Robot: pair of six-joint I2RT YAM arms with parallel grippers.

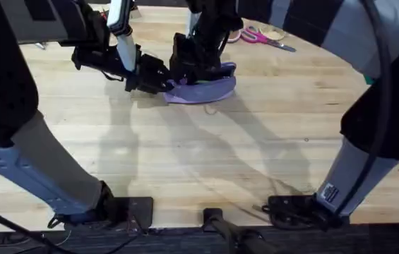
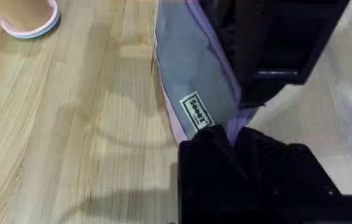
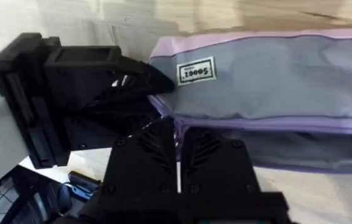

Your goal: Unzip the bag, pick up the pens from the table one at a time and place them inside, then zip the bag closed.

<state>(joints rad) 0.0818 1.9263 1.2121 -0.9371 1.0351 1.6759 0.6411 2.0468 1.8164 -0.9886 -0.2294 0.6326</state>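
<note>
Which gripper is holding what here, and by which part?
The left gripper pinches the bag at its end near the label. The right gripper is closed at the zipper edge beside it.

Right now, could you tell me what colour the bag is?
The bag is lavender-purple with grey panels, clearest in the right wrist view.

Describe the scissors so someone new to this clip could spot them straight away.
Start at the wooden table in the overhead view and look to its far edge, right of the middle. Beyond the purple bag that both arms crowd around, the scissors lie flat. Their pink handles and thin blades set them apart from the soft pouch.
</note>
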